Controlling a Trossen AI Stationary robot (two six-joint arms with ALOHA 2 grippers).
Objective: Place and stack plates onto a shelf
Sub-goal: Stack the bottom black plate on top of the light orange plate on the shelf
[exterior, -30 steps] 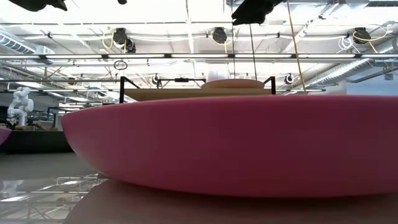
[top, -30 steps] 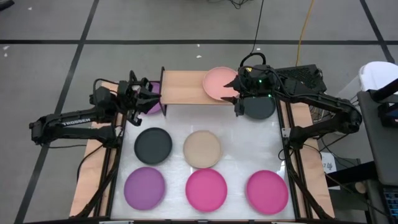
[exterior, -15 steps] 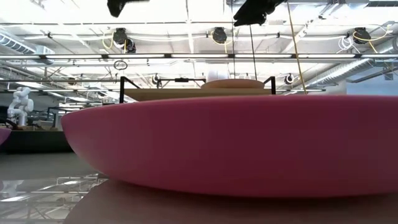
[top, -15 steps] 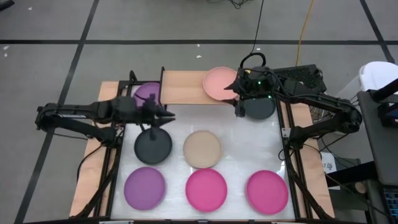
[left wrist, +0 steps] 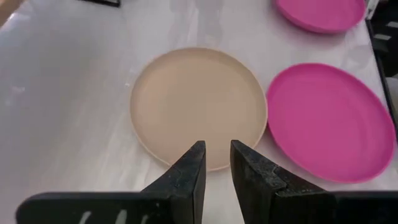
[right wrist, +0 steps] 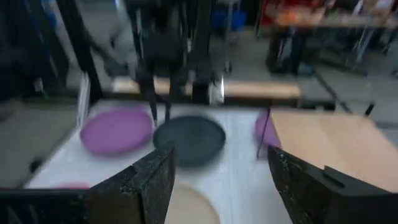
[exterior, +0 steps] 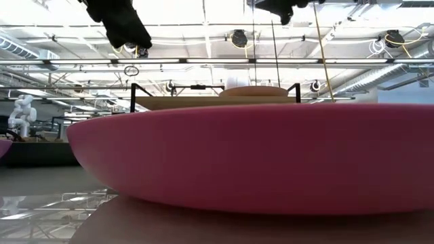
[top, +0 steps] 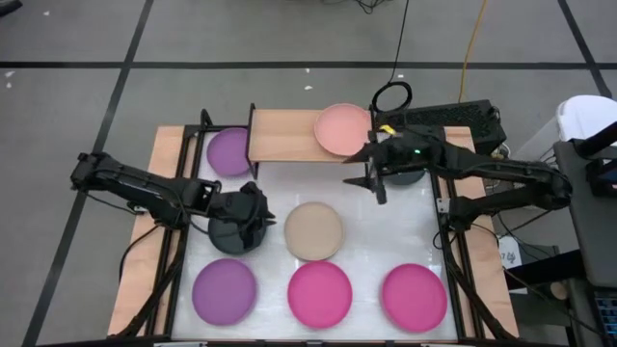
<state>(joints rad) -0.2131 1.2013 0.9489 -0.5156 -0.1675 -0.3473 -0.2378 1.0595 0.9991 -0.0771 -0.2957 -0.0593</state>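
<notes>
- While poised above the black plate (top: 229, 234) on the bench (top: 371, 236), carries nothing in the left gripper (left wrist: 216, 155): fingers (left wrist: 189, 177) drawn close, with only a narrow empty slit between
- Probably set there to take that plate by its rim, on the side nearest the beige plate (top: 313, 231), which fills the left wrist view just beyond the fingertips
- Leaves the right gripper (top: 372, 176) spread wide and empty, just off the front right corner of the shelf (top: 284, 135)
- Seems placed so to stay clear of the salmon plate (top: 342, 128), which sits flat on the shelf's right end and overhangs the back edge a little
- Keeps the shelf's left half bare, likely as room for a second stack
- Finds a purple plate (top: 229, 151) on the bench just beside the shelf's left legs, not on the board
- Shows another purple plate (top: 224, 291) and two magenta plates (top: 320, 294) in the front row, well apart from both grippers
- Judging by this layout, barely begun: one plate shelved, the rest on the bench
</notes>
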